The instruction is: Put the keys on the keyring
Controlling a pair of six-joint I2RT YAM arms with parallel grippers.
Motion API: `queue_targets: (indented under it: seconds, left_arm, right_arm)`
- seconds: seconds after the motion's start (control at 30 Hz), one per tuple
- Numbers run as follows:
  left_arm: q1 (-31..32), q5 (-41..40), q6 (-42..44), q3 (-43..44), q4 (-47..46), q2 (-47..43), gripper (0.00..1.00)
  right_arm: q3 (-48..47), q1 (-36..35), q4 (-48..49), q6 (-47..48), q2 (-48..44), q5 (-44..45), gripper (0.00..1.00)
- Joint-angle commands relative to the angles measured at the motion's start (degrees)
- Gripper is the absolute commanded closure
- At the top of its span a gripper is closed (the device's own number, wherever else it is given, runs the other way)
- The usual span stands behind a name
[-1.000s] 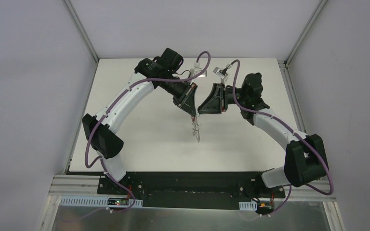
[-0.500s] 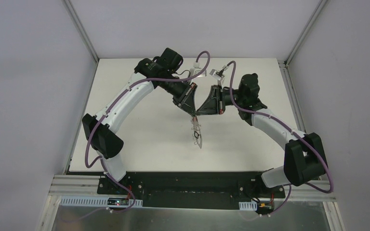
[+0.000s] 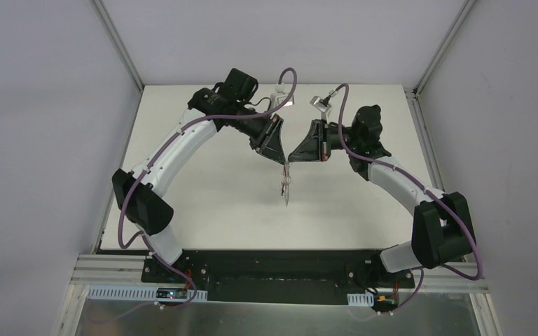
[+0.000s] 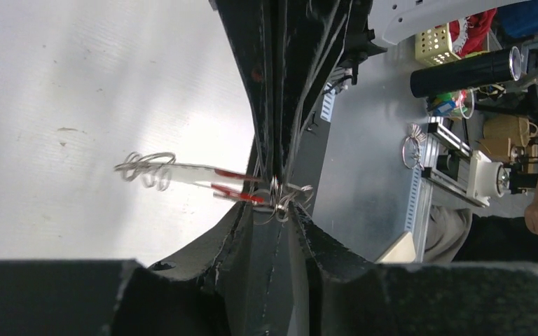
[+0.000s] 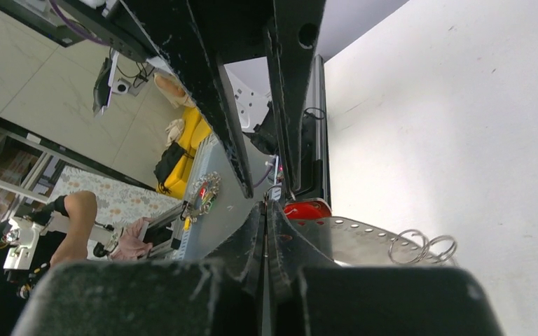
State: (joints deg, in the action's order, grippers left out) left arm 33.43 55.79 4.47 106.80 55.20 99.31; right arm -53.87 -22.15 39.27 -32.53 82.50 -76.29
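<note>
Counter (image 3: 203,189) is evenly lit from above, bright white; shadows on it are faint and soft. Left wrist view washes the counter out; the keyring (image 4: 189,172) glints; nearest dark foreground is blurred.

Both arms arch inward over the table (image 3: 203,203), grippers tip to tip.
The left arm (image 3: 175,150) and right arm (image 3: 399,185) bow out from the table's near edge and meet above its middle, clear of its top. The right gripper (image 3: 292,158) is pinched closed; the left gripper (image 3: 279,157) has its fingers slightly parted.
</note>
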Motion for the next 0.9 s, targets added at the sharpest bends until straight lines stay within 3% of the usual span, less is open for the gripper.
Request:
queue_targets:
  seconds: [0.0, 0.4, 0.87]
  left_arm:
    - [-1.1, 3.1, -1.6, -5.5, -12.1, -7.1, 0.72]
    - [-1.1, 2.6, -3.7, -10.5, -21.4, -8.3, 0.71]
    - [-0.9, 2.9, 1.0, -15.0, -21.6, -10.9, 0.71]
  right_arm:
    - [-3.3, 1.2, 10.3, -8.3, 0.7, 1.4, 1.0]
    - [-2.9, 1.8, 11.4, -10.0, 0.7, 1.6, 1.0]
    - [-2.7, 3.1, 11.4, -10.5, 0.9, 2.5, 1.0]
